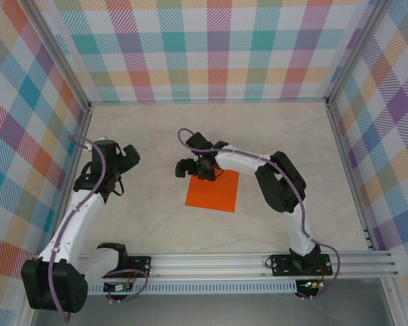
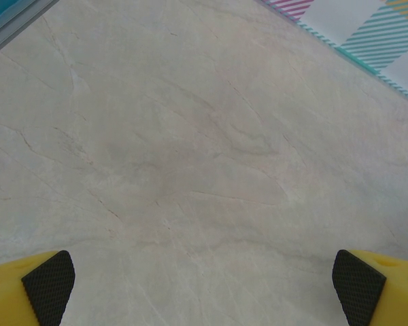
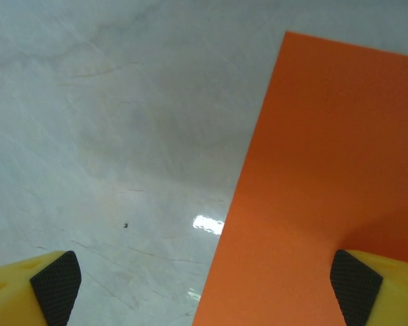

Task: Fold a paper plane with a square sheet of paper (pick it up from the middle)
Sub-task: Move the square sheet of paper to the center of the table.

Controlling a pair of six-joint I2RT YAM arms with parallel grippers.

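In the overhead view, the square sheet of paper (image 1: 213,191) lay flat and unfolded on the pale marbled table (image 1: 285,142), a little right of the middle and nearer the arms than the back wall; the right gripper (image 1: 194,167) hung over the sheet's far left corner, its arm bent round from a base at the right end of the metal rail (image 1: 217,261); the left gripper (image 1: 126,157) stood well apart from the sheet, over bare table on the left; plaid walls (image 1: 211,47) closed the table in on three sides. In the left wrist view, the left gripper (image 2: 204,288) had its jaws wide apart, a yellow finger with a black pad (image 2: 49,286) in each lower corner and nothing but bare stone-patterned table (image 2: 190,136) between them; a strip of plaid wall (image 2: 374,34) crossed the upper right corner. In the right wrist view, the right gripper (image 3: 204,288) also had its jaws spread wide and held nothing; its left pad (image 3: 54,286) sat over bare table (image 3: 122,102), its right pad (image 3: 355,291) over the orange sheet (image 3: 326,163), whose straight edge ran down from the top to between the two fingers; whether that pad touched the paper could not be told from this angle; a small bright glare (image 3: 208,223) lay on the table just beside the sheet's edge.
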